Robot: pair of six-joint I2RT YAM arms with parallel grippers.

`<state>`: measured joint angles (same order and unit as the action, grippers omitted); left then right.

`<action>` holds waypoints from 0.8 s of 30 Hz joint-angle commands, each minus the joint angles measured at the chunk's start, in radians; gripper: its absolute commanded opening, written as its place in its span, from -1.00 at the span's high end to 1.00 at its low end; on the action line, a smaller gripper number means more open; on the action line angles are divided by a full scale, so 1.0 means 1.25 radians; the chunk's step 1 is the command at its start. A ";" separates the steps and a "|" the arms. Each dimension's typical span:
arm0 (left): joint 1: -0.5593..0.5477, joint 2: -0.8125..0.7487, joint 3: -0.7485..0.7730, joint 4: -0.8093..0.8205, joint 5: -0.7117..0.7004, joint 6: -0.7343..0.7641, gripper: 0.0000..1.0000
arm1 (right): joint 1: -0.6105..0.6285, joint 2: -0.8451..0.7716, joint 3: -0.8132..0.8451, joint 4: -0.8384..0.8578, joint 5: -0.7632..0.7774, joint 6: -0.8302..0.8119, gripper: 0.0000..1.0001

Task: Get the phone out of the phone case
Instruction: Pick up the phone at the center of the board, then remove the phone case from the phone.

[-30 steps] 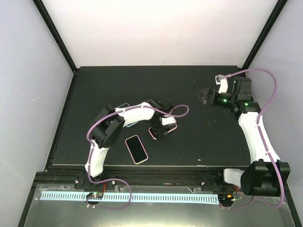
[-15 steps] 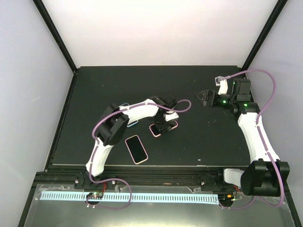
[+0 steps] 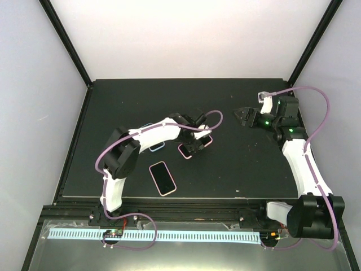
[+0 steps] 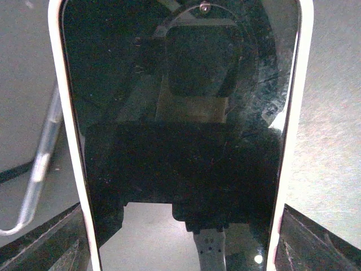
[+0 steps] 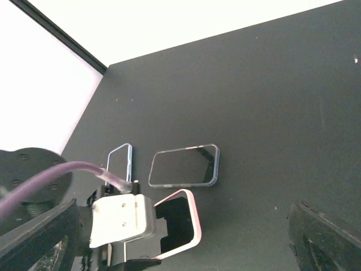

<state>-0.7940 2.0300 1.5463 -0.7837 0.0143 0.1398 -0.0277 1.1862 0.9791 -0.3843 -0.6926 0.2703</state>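
1. A pink-cased phone (image 5: 179, 217) lies screen up on the table (image 5: 282, 113), with the left gripper (image 5: 148, 245) over one end of it.
2. Toward the far edge, a dark-cased phone (image 5: 184, 166) lies flat.
3. A light-blue-cased phone lies just beside the dark-cased phone.
4. The right gripper (image 5: 181, 208) has its jaws wide apart and holds nothing.

From above, the light is even and bright. The white back wall (image 3: 186, 34) washes out, while the matte black bench (image 3: 113, 101) swallows detail. Shadows under the arms are faint and soft. The left wrist view is dim and very close: the phone (image 4: 180, 84) fills it, its glossy screen mirroring the camera mount, seemingly a little soft. In the right wrist view the wall burns pure white, and the right tool (image 5: 183, 226) has its fingers (image 5: 324, 240) blurred at the corners.
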 commanded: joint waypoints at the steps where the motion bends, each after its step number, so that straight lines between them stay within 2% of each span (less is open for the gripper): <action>1: 0.017 -0.092 0.011 0.046 0.027 -0.048 0.24 | 0.002 0.015 -0.017 0.104 0.005 0.086 -1.00; 10: 0.026 -0.231 0.032 0.085 0.036 -0.053 0.27 | 0.072 0.034 -0.023 0.197 0.000 0.183 -0.96; 20: 0.030 -0.258 0.076 0.089 0.037 -0.069 0.28 | 0.169 0.074 -0.025 0.278 -0.009 0.270 -0.87; 24: 0.030 -0.275 0.071 0.089 0.030 -0.072 0.28 | 0.203 0.082 -0.025 0.279 0.006 0.279 -0.78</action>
<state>-0.7609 1.7473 1.5818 -0.7242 0.0490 0.0696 0.1890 1.2774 0.9531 -0.0879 -0.6975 0.5835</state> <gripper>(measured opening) 0.816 0.918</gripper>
